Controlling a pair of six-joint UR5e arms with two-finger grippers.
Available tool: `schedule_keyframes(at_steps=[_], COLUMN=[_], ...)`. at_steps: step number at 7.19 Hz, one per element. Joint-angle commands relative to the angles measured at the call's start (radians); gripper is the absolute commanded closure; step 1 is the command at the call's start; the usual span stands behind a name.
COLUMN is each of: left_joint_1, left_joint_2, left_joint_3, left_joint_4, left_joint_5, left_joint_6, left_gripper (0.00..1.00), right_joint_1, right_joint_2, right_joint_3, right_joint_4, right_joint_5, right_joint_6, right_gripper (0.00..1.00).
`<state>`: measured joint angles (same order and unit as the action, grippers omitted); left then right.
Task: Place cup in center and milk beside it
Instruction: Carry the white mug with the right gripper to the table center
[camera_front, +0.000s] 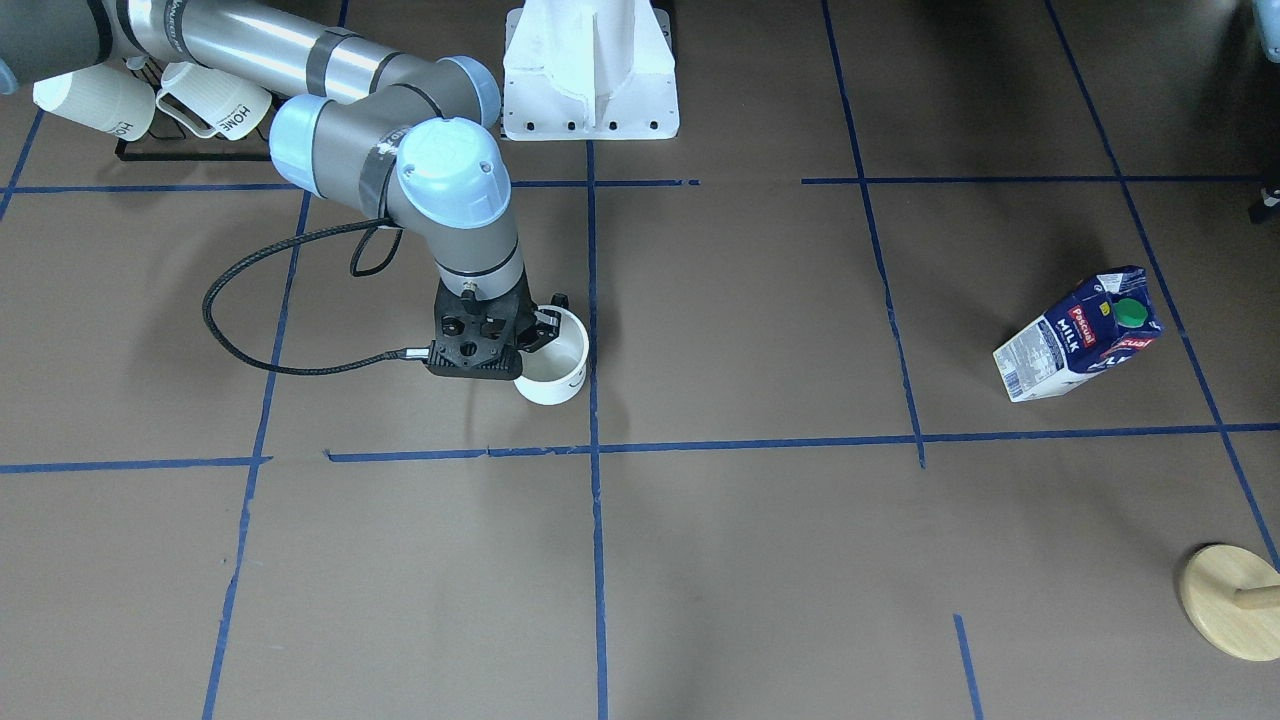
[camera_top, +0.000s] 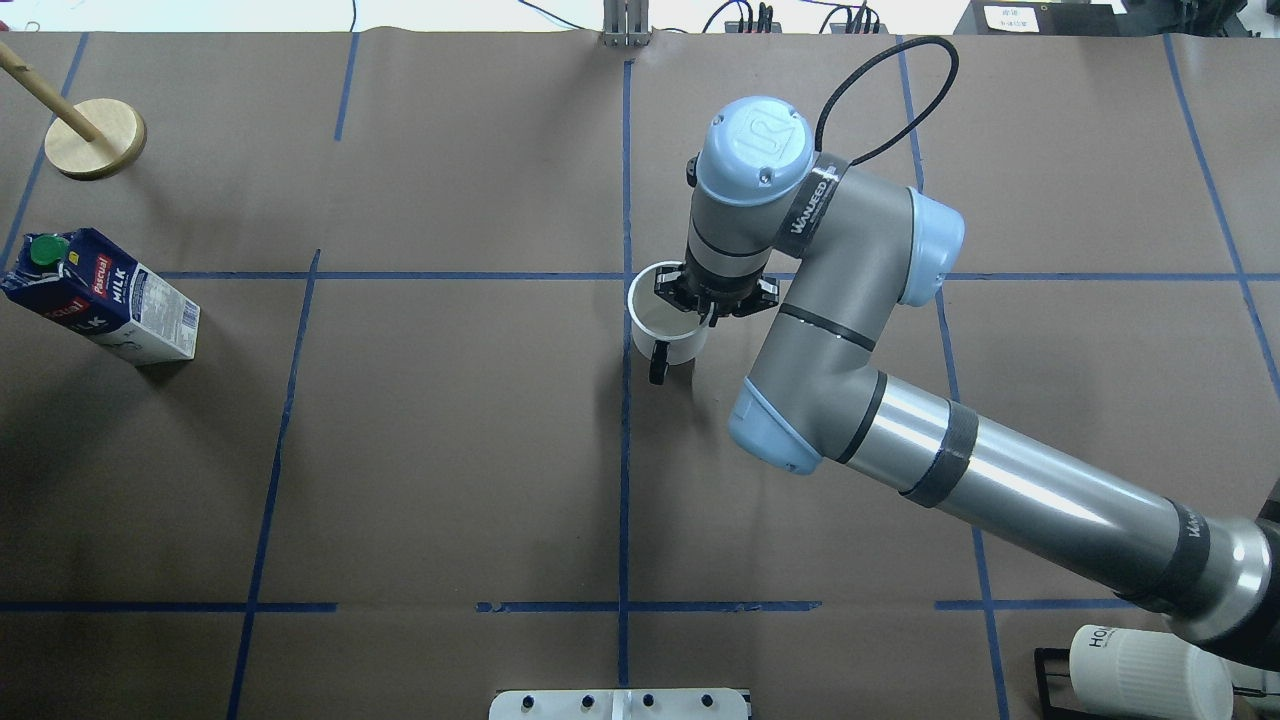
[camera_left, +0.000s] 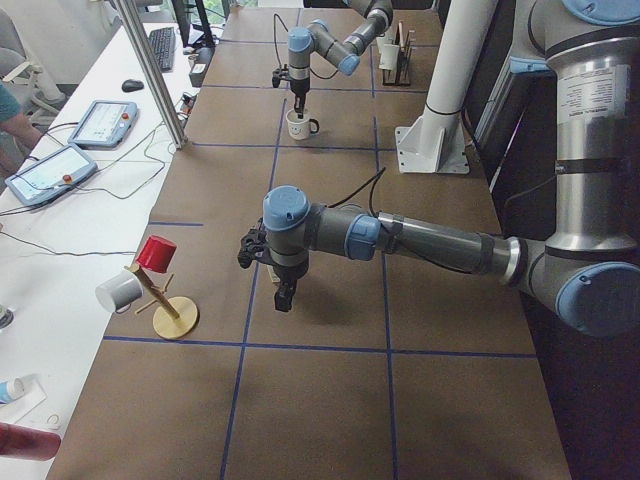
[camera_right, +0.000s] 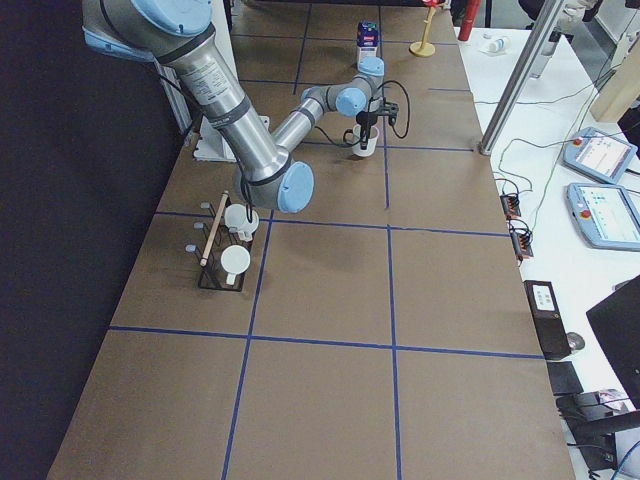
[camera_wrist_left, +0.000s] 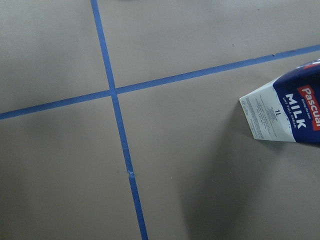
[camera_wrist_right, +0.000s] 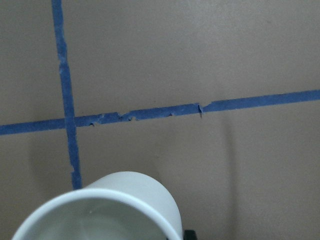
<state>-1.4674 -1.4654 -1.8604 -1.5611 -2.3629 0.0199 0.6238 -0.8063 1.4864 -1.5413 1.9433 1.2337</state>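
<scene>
The white cup is held just beside the central tape crossing. In the overhead view, the cup has its black handle pointing toward the robot. My right gripper comes down from above and is shut on the cup's rim, one finger inside and one outside. The right wrist view shows the cup close below. The navy milk carton stands far off near the table's left end, and also shows in the left wrist view. My left gripper hangs above the milk; I cannot tell its state.
A black rack with two ribbed HOME mugs stands by the robot's right side. A wooden mug tree stands beyond the milk, holding a red and a white cup. The white robot mount is at the near edge.
</scene>
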Motion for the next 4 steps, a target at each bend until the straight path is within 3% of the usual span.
schedule_keyframes(at_steps=[1, 3, 4], left_joint_1=[0.001, 0.001, 0.001], left_joint_2=[-0.001, -0.003, -0.003], left_joint_3=[0.001, 0.001, 0.001], left_joint_4=[0.001, 0.000, 0.001], left_joint_5=[0.001, 0.001, 0.001], left_joint_6=[0.000, 0.000, 0.000], left_gripper=[0.00, 0.00, 0.00], right_joint_1=[-0.018, -0.019, -0.021], right_joint_2=[0.001, 0.001, 0.001], right_joint_3=[-0.038, -0.037, -0.037], right_joint_4=[0.046, 0.053, 0.053], right_joint_5=[-0.026, -0.038, -0.038], right_joint_6=[0.035, 0.039, 0.040], right_gripper=[0.99, 0.96, 0.51])
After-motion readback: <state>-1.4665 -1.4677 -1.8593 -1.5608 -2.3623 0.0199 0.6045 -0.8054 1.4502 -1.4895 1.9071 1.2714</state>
